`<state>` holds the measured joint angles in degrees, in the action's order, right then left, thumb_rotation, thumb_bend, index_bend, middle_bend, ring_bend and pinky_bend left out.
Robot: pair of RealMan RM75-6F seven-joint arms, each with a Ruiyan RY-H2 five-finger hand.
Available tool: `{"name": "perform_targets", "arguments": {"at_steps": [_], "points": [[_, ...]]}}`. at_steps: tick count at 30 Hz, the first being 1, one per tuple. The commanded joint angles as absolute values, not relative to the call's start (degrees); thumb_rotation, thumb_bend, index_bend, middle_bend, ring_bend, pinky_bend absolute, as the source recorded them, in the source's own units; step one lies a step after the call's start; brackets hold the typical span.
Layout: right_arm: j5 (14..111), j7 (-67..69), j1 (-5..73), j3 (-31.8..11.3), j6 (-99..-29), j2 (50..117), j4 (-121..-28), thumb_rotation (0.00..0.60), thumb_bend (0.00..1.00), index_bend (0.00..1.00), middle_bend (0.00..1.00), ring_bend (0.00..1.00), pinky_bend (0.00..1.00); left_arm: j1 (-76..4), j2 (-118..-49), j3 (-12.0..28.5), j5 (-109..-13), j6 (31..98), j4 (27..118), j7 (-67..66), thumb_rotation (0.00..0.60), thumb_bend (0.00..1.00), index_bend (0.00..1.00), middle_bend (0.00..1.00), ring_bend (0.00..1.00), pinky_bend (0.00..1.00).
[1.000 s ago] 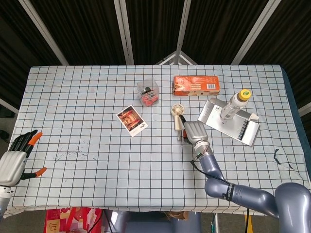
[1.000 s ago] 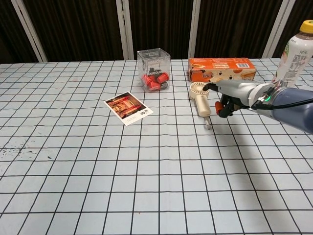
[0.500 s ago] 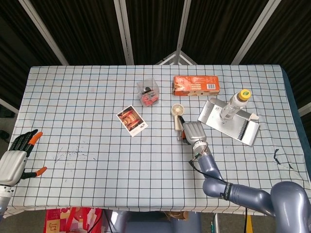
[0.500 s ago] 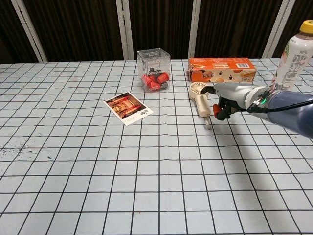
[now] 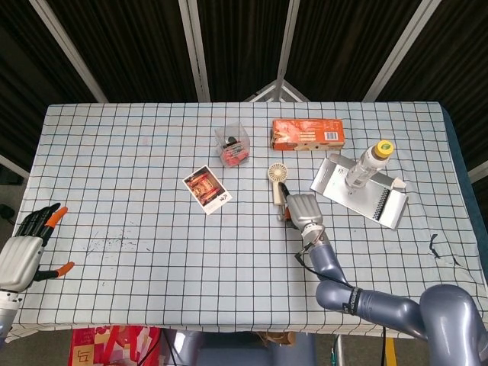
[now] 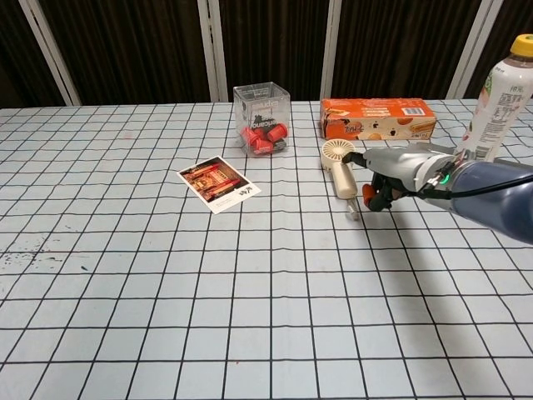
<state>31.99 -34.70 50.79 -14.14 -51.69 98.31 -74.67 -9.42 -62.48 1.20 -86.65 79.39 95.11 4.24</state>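
A small cream hand-held fan lies flat on the checked tablecloth, round head toward the far side. My right hand sits just right of its handle with fingers curled in. A black finger reaches over and touches the handle, and the orange fingertips hang beside its near end. The fan still rests on the cloth. My left hand hovers at the near left table edge, fingers spread, holding nothing; only the head view shows it.
A clear box of red pieces and an orange carton stand behind the fan. A photo card lies to its left. A bottle stands on a grey tray at the right.
My right hand has slid a little left against the fan's handle, and the fan has shifted slightly left with it. The left hand has not moved.
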Motion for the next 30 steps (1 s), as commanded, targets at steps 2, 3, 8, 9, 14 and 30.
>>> {"name": "perform_targets", "arguments": {"at_steps": [2,3,8,9,14,30], "points": [[32.0,-34.5,51.0,-14.3,-51.9,98.5,-74.6,0.6,0.79,0.0,0.83,0.92,0.91,-9.4,-62.5,1.2,-86.6,79.4,95.1,4.3,0.6,0.04,0.0,0.0,0.0,0.0],[32.1,-34.5,51.0,-14.3,-52.0,98.5,-74.5,0.6,0.79,0.0,0.83,0.92,0.91,-9.4,-62.5,1.2,-86.6,79.4,95.1,4.4,0.6,0.04,0.0,0.0,0.0,0.0],[32.0,-34.6,51.1,-14.1,-52.1,98.6,-74.5,0.6,0.79,0.0,0.83,0.92,0.91,-9.5,-62.4,1.2,-86.6,79.3,95.1,4.5,0.6,0.04,0.0,0.0,0.0,0.0],[32.0,-34.6,51.1,-14.1,-52.1,98.6,-74.5,0.6,0.79,0.0,0.83,0.92,0.91,-9.5,-62.4,1.2,-86.6,79.3,95.1,4.6,0.6,0.04,0.0,0.0,0.0,0.0],[31.8,-34.7,51.2,-13.7,-52.2,98.9,-74.2,0.6,0.79,0.0,0.83,0.92,0.91,-9.5,-62.3,1.1,-86.6,79.2,95.2,4.7,0.6,0.04,0.0,0.0,0.0,0.0],[29.9,-35.7,51.3,-12.7,-51.2,99.5,-73.0,0.6,0.8,0.0,0.83,0.92,0.91,-9.6,-62.2,1.0,-86.4,78.9,95.5,5.1,0.6,0.04,0.0,0.0,0.0,0.0]]}}
